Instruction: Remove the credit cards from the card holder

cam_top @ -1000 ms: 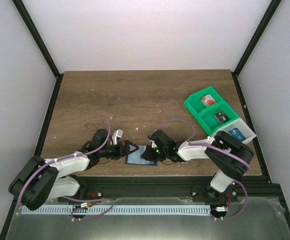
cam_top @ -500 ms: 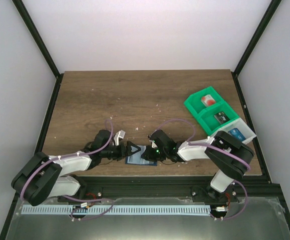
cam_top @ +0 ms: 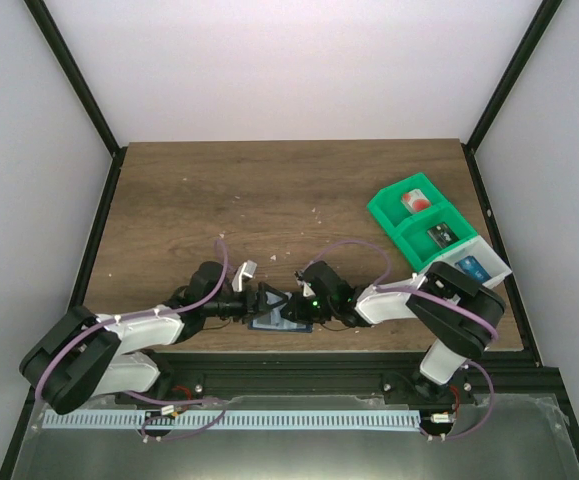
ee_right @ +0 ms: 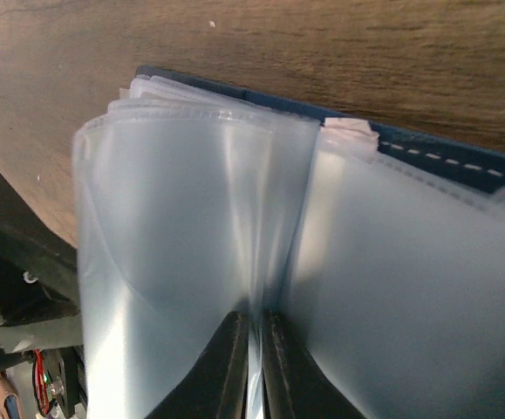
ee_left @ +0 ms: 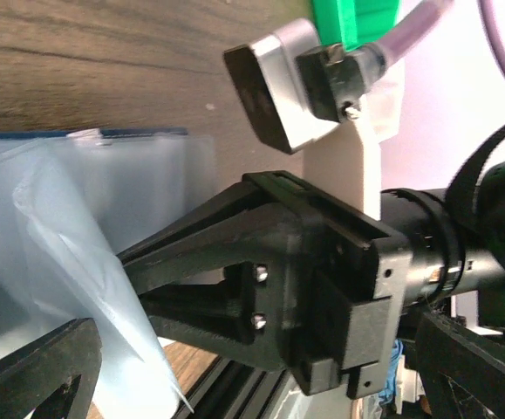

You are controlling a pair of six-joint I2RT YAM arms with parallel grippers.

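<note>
The navy card holder (cam_top: 277, 322) lies open near the table's front edge, its clear plastic sleeves (ee_right: 191, 218) fanned up from the navy cover (ee_right: 426, 148). My right gripper (ee_right: 254, 367) is shut on one thin sleeve at the fold; it also shows in the top view (cam_top: 299, 308). My left gripper (cam_top: 271, 300) is open at the holder's left edge, its fingers (ee_left: 34, 371) spread wide beside the sleeves (ee_left: 69, 227) and facing the right gripper. I see no card in the sleeves. A red-pink card (cam_top: 414, 203), a dark grey card (cam_top: 439, 236) and a blue card (cam_top: 469, 268) lie in the bins.
A green two-compartment bin (cam_top: 384, 215) and a white bin (cam_top: 499, 270) stand at the right edge of the wooden table. The black frame rail runs just in front of the card holder. White walls enclose the table.
My left gripper has moved slightly right, still over the card holder's left edge. The right gripper has stayed in place on the holder.
</note>
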